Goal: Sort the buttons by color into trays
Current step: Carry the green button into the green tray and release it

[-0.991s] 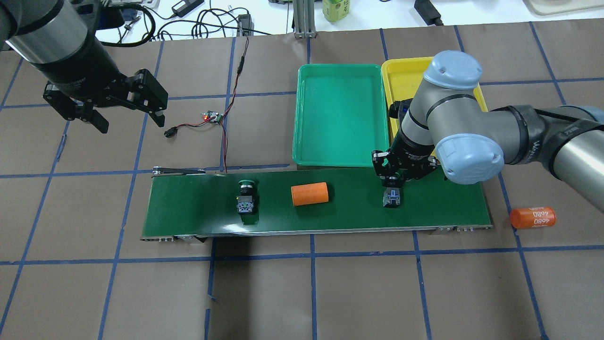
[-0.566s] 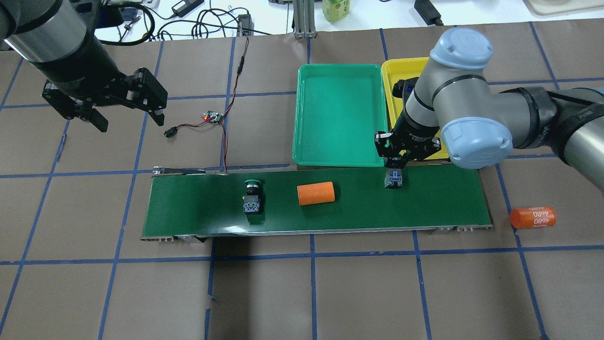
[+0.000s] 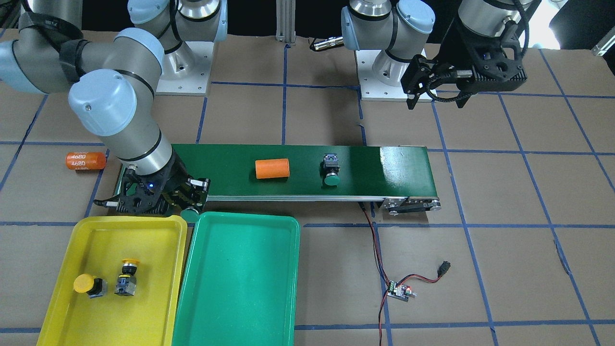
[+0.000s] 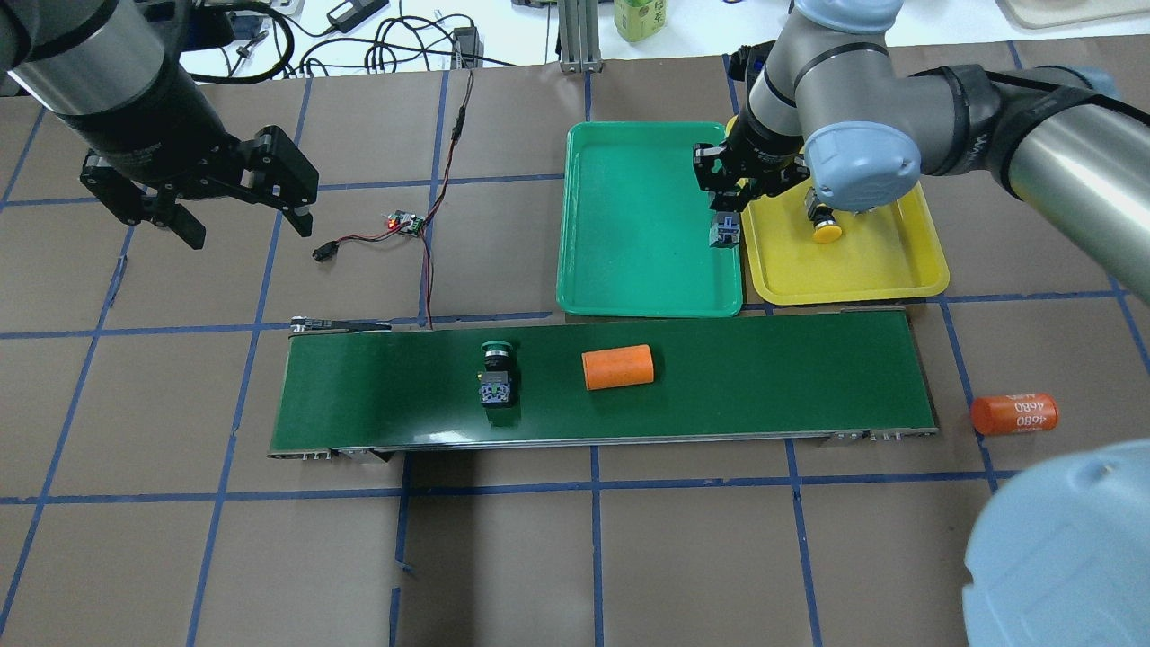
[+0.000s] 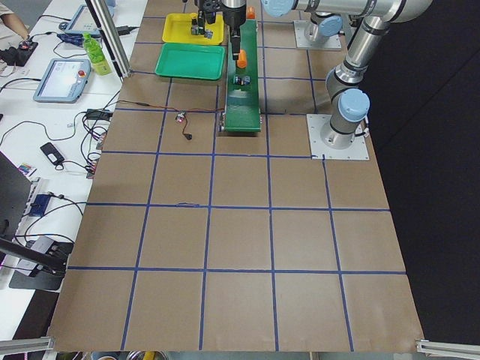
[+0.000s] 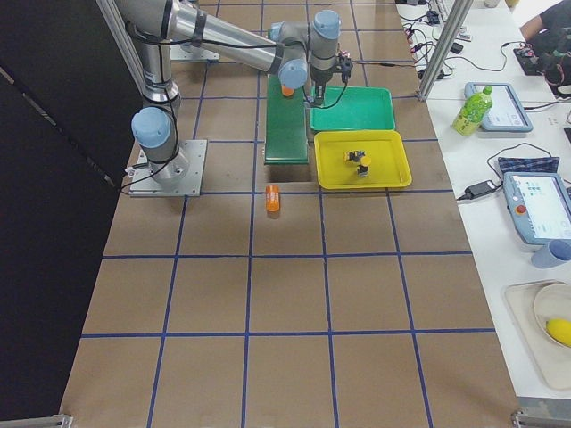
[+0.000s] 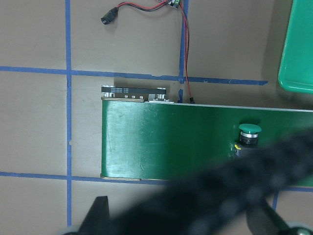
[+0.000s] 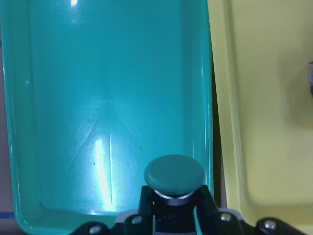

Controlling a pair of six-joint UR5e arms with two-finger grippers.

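Note:
My right gripper (image 4: 726, 208) is shut on a green button (image 4: 724, 232) and holds it above the right edge of the green tray (image 4: 629, 225). The right wrist view shows its green cap (image 8: 174, 175) between the fingers, over the tray's right rim (image 8: 208, 98). A second green button (image 4: 495, 373) lies on the conveyor belt (image 4: 359, 386). Two yellow buttons (image 3: 86, 284) (image 3: 127, 278) lie in the yellow tray (image 3: 144, 240). My left gripper (image 4: 247, 229) is open and empty, hanging far left, beyond the belt's left end.
An orange cylinder (image 4: 616, 367) lies on the belt right of the green button. Another orange cylinder (image 4: 1013, 413) lies on the table past the belt's right end. A small circuit board with red wires (image 4: 404, 223) sits left of the green tray.
My right gripper has lifted the green button off the belt and carried it away from the robot to the green tray's right edge. The belt's button and cylinder have shifted right. The left arm stays put.

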